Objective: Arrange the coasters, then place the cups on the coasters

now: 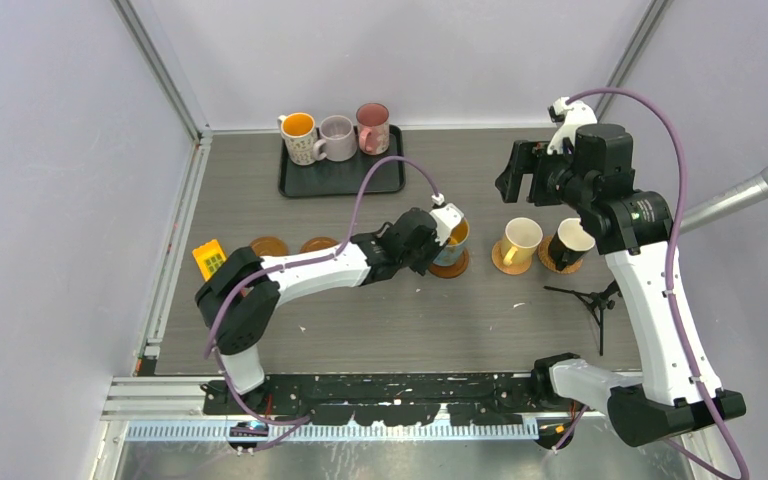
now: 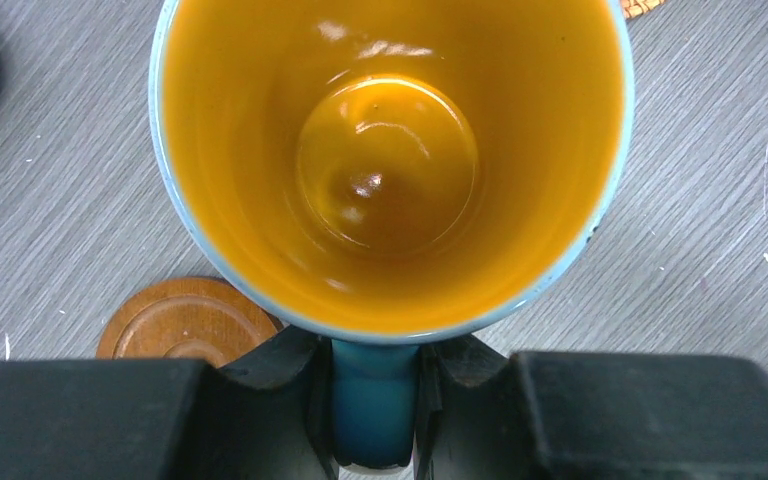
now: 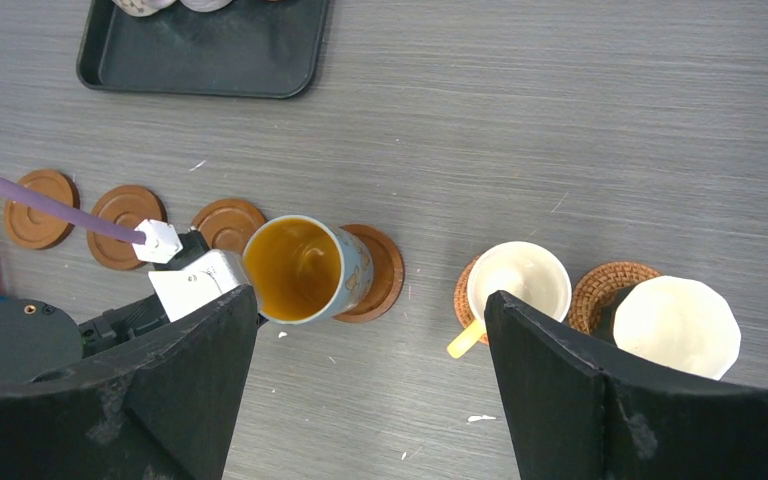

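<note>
Grey table [image 1: 410, 320], mid-placement: left end effector [image 1: 432, 243] pinches the blue mug [image 1: 453, 240] by its handle, over a coaster [image 3: 385, 272] at 9 o'clock of the cream mug [image 1: 520, 240]. Meanwhile the right end effector [image 1: 522, 172] gapes, empty. Next, probably: centre, lower, release.

I am working over a grey wood-grain counter [image 1: 410, 330] that is filling the middle of the frame. Pale lilac walls [image 1: 50, 200] are closing it in on three sides, metal posts [image 1: 160, 70] are rising at the upper corners, and soft, even light is falling throughout.
</note>
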`<action>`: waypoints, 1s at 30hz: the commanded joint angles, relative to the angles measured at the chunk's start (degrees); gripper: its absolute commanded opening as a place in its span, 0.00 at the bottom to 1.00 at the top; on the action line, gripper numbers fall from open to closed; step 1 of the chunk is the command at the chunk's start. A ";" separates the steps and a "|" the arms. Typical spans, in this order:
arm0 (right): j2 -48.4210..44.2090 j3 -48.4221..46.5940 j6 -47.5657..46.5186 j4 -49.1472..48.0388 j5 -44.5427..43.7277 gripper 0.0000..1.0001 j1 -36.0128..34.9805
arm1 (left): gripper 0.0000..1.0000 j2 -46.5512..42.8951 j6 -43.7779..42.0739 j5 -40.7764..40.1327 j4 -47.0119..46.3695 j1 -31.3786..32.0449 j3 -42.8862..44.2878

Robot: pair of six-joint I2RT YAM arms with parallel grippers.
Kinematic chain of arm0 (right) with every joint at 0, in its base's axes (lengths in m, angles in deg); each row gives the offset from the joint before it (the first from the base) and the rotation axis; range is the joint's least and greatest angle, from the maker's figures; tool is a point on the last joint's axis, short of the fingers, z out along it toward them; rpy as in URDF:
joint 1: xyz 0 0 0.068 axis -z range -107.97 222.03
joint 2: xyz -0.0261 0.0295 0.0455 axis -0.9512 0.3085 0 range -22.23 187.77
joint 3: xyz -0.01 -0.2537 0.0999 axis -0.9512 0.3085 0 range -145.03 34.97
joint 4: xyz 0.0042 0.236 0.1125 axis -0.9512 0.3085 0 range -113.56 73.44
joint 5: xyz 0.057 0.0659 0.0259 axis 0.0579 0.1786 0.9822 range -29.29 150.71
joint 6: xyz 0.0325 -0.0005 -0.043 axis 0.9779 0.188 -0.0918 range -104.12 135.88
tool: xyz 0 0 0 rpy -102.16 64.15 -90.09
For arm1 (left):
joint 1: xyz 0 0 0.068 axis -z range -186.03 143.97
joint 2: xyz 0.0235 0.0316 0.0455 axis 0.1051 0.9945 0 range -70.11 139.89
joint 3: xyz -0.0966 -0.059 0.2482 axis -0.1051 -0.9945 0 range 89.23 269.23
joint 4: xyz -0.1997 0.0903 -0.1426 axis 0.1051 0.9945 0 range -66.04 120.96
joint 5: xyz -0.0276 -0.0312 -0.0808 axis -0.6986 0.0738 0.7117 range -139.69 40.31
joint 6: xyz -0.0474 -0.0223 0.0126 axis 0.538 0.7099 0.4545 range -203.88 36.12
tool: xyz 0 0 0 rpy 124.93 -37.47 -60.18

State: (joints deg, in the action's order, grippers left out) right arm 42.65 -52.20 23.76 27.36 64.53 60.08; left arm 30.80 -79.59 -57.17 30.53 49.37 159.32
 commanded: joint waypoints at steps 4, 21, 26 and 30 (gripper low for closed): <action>-1.01 -0.86 0.73 -0.52 -0.02 0.88 0.98 | 0.00 0.06 0.14 0.92 -14.55 0.41 0.62; -0.46 -0.89 1.40 -0.73 1.57 0.88 1.66 | 0.00 2.03 -0.38 2.03 -14.65 0.83 -1.19; -0.51 -0.72 1.44 -0.73 1.92 0.88 1.70 | 0.00 3.04 -0.69 2.08 -14.96 0.84 -0.71; -0.62 -0.80 1.43 -0.44 1.92 0.88 1.78 | 0.00 3.96 -0.56 1.50 -15.30 0.85 -0.50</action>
State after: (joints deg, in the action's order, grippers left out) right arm 42.65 -52.23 24.68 27.95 65.82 61.66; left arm 35.26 -79.85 -55.16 24.19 49.89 156.81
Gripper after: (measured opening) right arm 0.880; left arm 0.260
